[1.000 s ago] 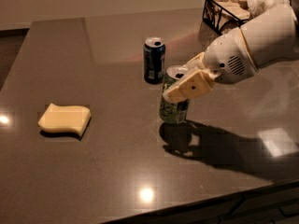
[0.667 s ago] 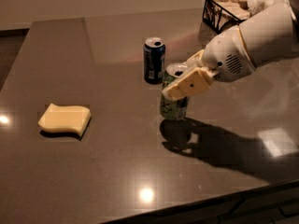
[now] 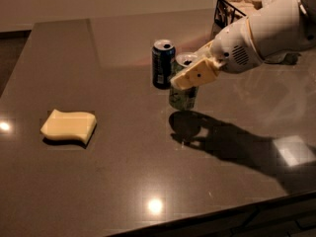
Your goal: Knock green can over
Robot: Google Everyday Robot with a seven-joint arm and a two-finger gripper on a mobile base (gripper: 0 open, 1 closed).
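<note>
Beside the blue can [image 3: 163, 63], gripper [image 3: 190, 77] and green can [image 3: 182, 97] have shifted back together, can still upright, not toppled; jaws shut.

Probably a kitchen: a dark polished worktop [image 3: 148, 181] bears a sponge [image 3: 68, 126], a blue can [image 3: 163, 64] and a wire basket [image 3: 231, 10]; the pincer [image 3: 183, 77] grips the green can [image 3: 183, 98] above it.

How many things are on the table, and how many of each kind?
Cans: 2, the green can at the gripper and the dark blue can beside it
Yellow sponge: 1
Basket: 1
Total: 4
</note>
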